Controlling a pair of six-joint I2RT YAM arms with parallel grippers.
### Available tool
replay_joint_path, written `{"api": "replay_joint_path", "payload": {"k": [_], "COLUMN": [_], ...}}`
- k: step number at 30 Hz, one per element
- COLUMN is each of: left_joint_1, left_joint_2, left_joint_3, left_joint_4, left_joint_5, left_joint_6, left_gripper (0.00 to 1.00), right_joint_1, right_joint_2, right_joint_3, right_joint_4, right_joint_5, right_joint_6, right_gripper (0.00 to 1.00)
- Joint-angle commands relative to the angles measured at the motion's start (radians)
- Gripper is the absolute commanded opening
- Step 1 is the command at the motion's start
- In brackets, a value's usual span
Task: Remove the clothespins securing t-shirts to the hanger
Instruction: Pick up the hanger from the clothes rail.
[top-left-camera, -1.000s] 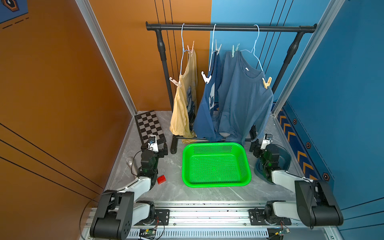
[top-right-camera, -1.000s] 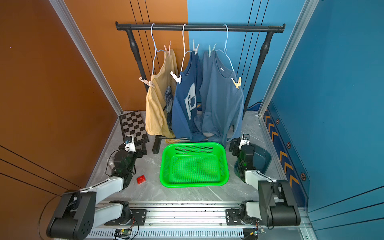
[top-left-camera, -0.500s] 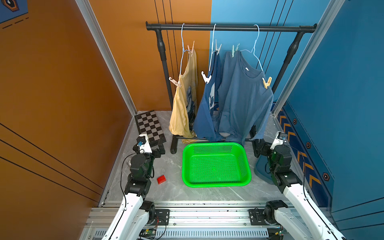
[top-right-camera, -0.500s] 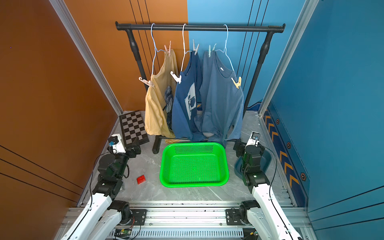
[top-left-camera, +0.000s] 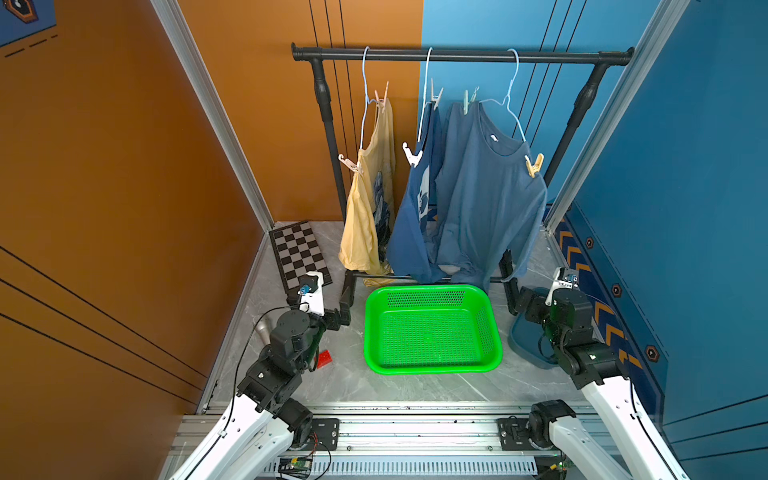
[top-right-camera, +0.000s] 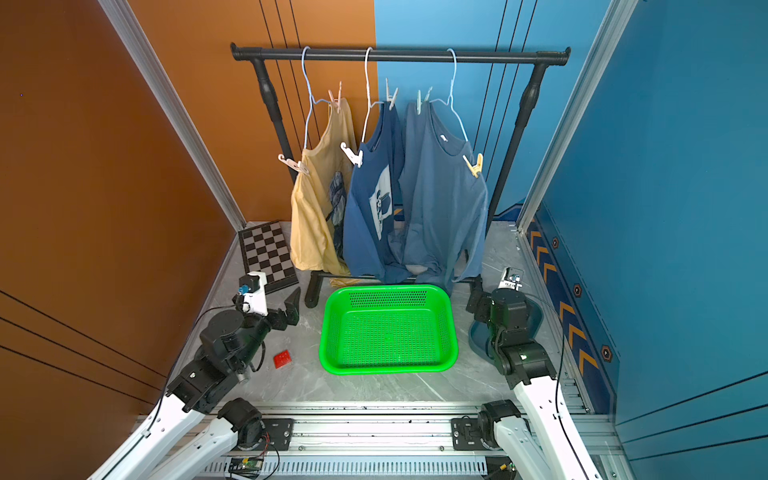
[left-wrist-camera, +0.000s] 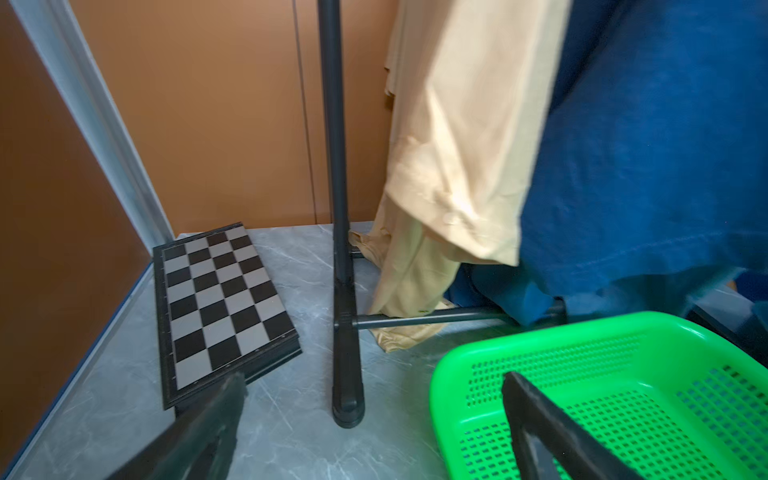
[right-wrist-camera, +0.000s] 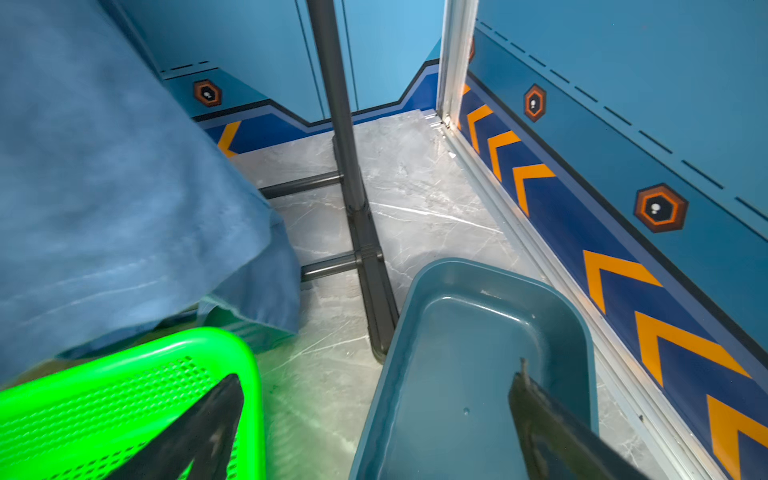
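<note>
- A pale yellow cotton t-shirt with blue print (top-left-camera: 363, 216), a dark navy t-shirt with white print (top-right-camera: 370, 216) and a plain slate-blue t-shirt (top-left-camera: 486, 195) are hanging side by side on thin wire hangers (top-left-camera: 516, 120) from a black metal garment rail (top-left-camera: 457, 55).
- Six small pastel plastic clothespins are pinching the shoulders to the hangers. Pink clothespins (top-left-camera: 382, 93) are on the yellow shirt and white clothespins (top-left-camera: 412, 156) on the navy one. A mint-green clothespin (top-left-camera: 466, 102) and a yellow clothespin (top-left-camera: 534, 165) are on the slate-blue one.
- The left pincer (left-wrist-camera: 374, 380) is hovering high over the grey marble tabletop (top-left-camera: 353, 386), jaws standing wide apart and gripping nothing, between a black-and-grey chessboard (top-left-camera: 299, 253) and a bright green perforated plastic basket (top-left-camera: 432, 370).
- The right pincer (right-wrist-camera: 376, 378) is hovering just as wide apart and empty, between that basket and a teal plastic tray (right-wrist-camera: 415, 291).
</note>
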Motion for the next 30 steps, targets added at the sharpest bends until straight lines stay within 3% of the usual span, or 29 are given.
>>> {"api": "replay_joint_path", "payload": {"k": [1, 7, 14, 23, 30], "left_joint_1": [-0.141, -0.397, -0.57, -0.628, -0.562], "left_joint_2": [0.013, 0.086, 0.251, 0.48, 0.629], "left_joint_3": [0.059, 0.141, 0.286, 0.571, 0.8], "left_joint_4": [-0.039, -0.036, 0.023, 0.03, -0.036], "left_joint_5": [-0.162, -0.39, -0.443, -0.348, -0.208], "left_joint_6": [0.061, 0.149, 0.228, 0.25, 0.212], "left_gripper": [0.98, 0.98, 0.98, 0.98, 0.98], "right_joint_1": [0.022, 0.035, 0.046, 0.056, 0.032], "right_joint_2": [0.011, -0.005, 0.017, 0.129, 0.274], "right_joint_3": [0.085, 0.183, 0.32, 0.581, 0.777], "right_joint_4": [-0.125, -0.215, -0.273, -0.304, -0.302], "right_joint_5": [-0.035, -0.06, -0.16, -0.221, -0.253], "right_joint_6": [0.001, -0.046, -0.072, -0.145, -0.174], "right_gripper": [1.0, 1.0, 1.0, 1.0, 1.0]}}
